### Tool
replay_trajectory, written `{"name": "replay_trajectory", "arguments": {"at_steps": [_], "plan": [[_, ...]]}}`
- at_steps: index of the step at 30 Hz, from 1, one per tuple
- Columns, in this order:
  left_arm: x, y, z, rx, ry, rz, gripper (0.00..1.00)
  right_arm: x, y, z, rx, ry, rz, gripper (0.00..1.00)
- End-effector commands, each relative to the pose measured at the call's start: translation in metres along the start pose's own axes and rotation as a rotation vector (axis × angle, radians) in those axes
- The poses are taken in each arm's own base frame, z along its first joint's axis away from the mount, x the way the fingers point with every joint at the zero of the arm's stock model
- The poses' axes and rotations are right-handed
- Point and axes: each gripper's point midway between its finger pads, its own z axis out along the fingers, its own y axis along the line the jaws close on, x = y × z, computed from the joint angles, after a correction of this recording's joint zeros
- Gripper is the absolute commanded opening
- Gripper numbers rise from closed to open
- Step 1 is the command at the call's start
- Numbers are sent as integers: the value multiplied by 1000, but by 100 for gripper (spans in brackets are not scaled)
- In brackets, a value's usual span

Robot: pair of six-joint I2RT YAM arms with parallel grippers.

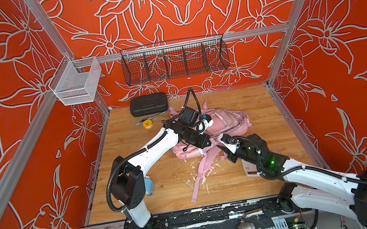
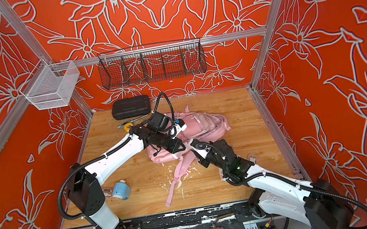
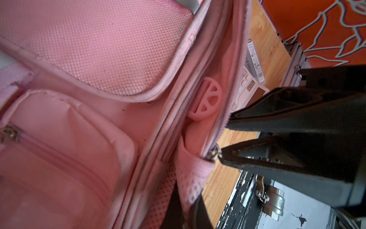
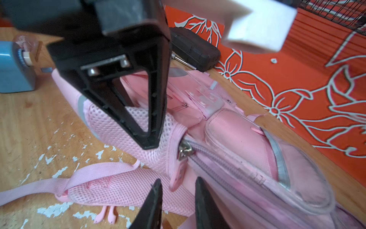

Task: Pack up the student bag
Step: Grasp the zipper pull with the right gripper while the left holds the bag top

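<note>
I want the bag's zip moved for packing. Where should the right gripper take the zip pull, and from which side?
I'd pinch the pink pull tab, not the small metal slider it hangs from: the tab is a long flat strip trailing free off the bag. Come along it from its free end, where the open right gripper has it between its fingers.

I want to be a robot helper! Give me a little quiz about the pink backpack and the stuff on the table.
1. True or false: the black ribbed case lies outside the pink backpack.
2. What colour is the tape roll near the case? A yellow, B green, C purple.
3. Which gripper has its jaws apart at the backpack's zip pull?

Key
1. True
2. A
3. The right gripper
</note>
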Motion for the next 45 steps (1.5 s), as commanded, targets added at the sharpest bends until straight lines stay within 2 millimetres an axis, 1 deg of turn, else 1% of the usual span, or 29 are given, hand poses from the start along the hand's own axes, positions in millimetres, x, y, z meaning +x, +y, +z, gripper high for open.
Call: {"name": "replay_trajectory", "arguments": {"at_steps": [1,2,4,9,14,18,21,25,28,32,34,40,43,45], "plan": [[-26,-21,-11,76,-80,41,0,-6,-3,4,24,-32,9,29],[-27,-22,-11,80,-81,41,0,-6,-2,5,22,-32,10,28],[-29,-23,-11,87,-83,42,0,-3,-7,8,49,-16,26,26],[-28,-24,-11,89,-77,45,0,1,-16,11,103,9,57,17],[-16,-18,-9,63,-46,52,0,-1,-19,6,120,0,77,9],[-7,-13,-11,29,-24,68,0,3,-21,1,129,30,94,0],[-4,-14,-14,22,-20,79,0,4,-13,1,78,40,89,0],[-7,-21,-14,52,-29,86,0,4,-3,10,22,42,96,0],[-8,-28,-13,60,-28,109,0,-2,-1,17,4,23,112,11],[-6,-31,-12,62,-22,113,0,-5,-6,23,25,30,116,15],[-4,-31,-12,58,-21,112,0,-7,-8,23,32,27,119,14],[0,-25,-10,32,-9,107,0,-11,-6,17,18,9,126,0],[3,-17,-9,-5,-2,116,0,-4,-8,11,26,55,148,0],[6,-12,-9,-33,2,126,0,4,-16,3,62,99,185,0]]}}
